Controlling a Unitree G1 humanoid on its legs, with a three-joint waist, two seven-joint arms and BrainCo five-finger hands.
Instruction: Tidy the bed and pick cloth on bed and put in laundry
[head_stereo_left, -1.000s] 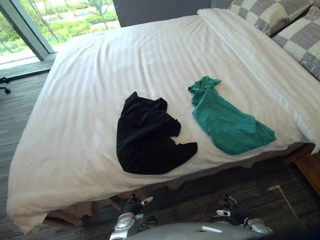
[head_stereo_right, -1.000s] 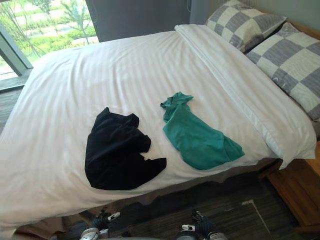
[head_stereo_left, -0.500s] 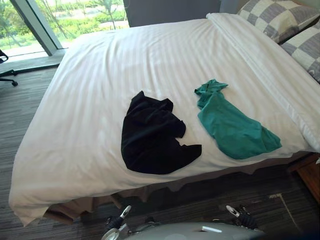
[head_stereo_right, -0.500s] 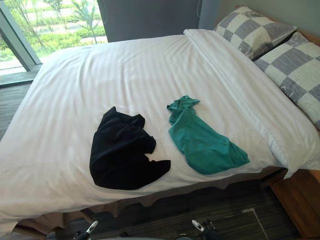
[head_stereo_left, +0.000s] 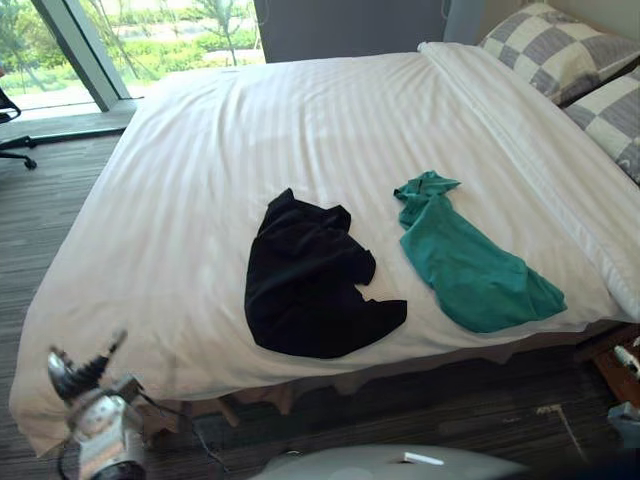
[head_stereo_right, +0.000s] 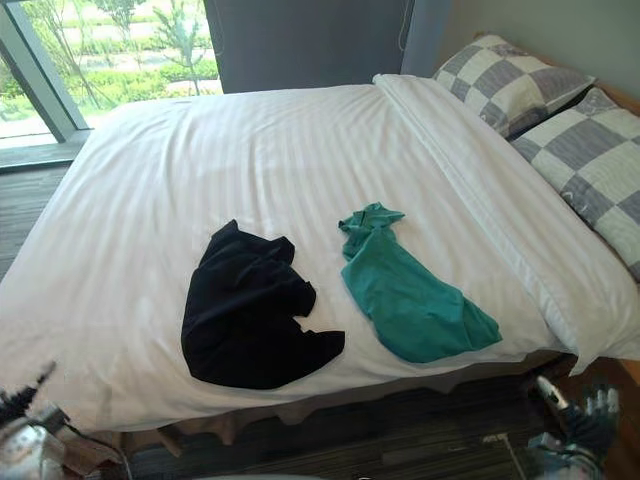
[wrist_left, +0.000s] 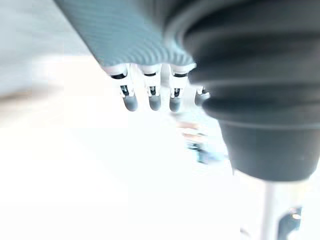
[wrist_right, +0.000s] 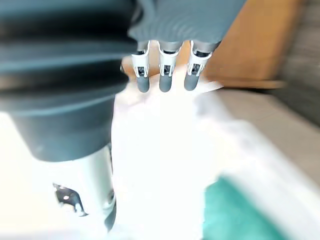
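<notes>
A: Where do we stand with the clothes?

B: Both lie on the white duvet (head_stereo_left: 200, 180), near its front edge. The black cloth (head_stereo_left: 310, 290) is on our left and the green cloth (head_stereo_left: 470, 265) on our right, close together but not touching. Our left hand (head_stereo_left: 80, 378) and right hand (head_stereo_right: 590, 412) are raised wide apart at the bed's front edge with fingers straight, holding nothing.

A: What could go wrong?

B: We think the likeliest slip is pinching duvet along with cloth, which would drag the cover and untidy the bed. The green cloth's broad end sits close to the edge, so a sideways nudge could tip it onto the floor. Our hands are also above the mattress line and may snag the cover as they reach down.

A: How do the pieces lie?

B: The green one's long axis runs diagonally. Its bunched narrow end points to the bed's middle, and its wide end points to the front corner on the pillow (head_stereo_right: 500, 85) side. The black one runs roughly far to near, widest at the front, with a flap reaching towards the green.
</notes>
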